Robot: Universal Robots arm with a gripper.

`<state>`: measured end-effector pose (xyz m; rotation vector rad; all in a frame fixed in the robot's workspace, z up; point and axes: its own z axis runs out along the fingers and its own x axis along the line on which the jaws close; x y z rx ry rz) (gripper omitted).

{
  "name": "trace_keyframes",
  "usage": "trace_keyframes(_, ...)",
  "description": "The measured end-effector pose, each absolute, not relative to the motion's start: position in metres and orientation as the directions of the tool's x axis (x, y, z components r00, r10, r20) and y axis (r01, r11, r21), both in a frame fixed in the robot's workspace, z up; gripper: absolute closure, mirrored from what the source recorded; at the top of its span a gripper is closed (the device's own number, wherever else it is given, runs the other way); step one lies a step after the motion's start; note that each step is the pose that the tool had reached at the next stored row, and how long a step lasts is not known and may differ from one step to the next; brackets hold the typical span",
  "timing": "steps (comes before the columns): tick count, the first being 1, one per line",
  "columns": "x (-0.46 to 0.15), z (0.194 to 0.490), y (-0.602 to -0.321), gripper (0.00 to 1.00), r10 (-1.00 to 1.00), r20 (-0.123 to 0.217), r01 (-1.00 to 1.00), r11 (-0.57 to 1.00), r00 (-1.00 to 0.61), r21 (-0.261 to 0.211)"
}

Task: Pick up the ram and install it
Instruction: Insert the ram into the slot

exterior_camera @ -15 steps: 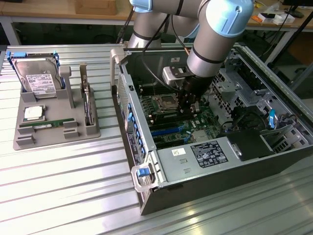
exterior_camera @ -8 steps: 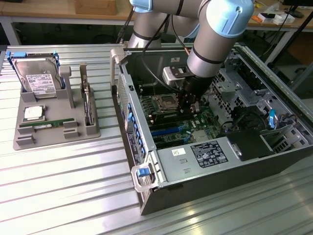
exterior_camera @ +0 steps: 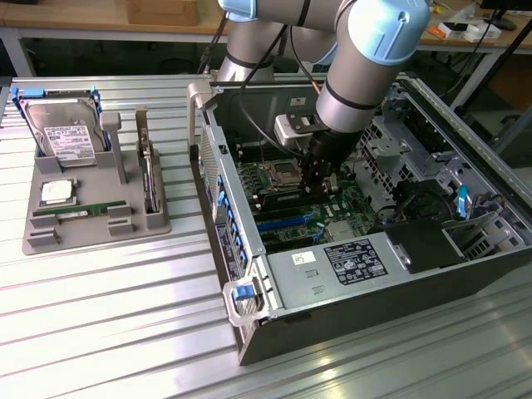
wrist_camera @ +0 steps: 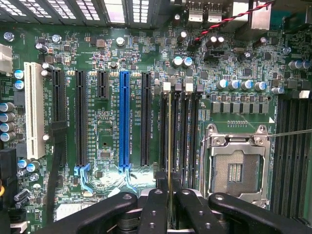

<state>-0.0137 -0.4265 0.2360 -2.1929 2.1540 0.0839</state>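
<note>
- holding the ram (wrist_camera: 169,141) clamped edge-on in my jaws, my gripper (wrist_camera: 169,195) hangs inside the computer case (exterior_camera: 332,307), over the black memory slots (wrist_camera: 181,131) beside the empty cpu socket (wrist_camera: 236,168).
- if the stick sits slightly off a slot's line, pushing down would land it on the slot wall and could bend or crack it.
- if its notch faces the wrong way (i cannot tell from here), it would not seat.
- my hold is on a thin edge; any tilt could let it slip, or seat one end high.
</note>
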Motion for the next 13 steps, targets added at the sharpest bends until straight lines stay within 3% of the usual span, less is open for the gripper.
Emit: trace_keyframes(13,-0.0133,0.2360,-0.4281,0.87,-0.996,-0.089,-1.000,-0.017,0.018,-0.009)
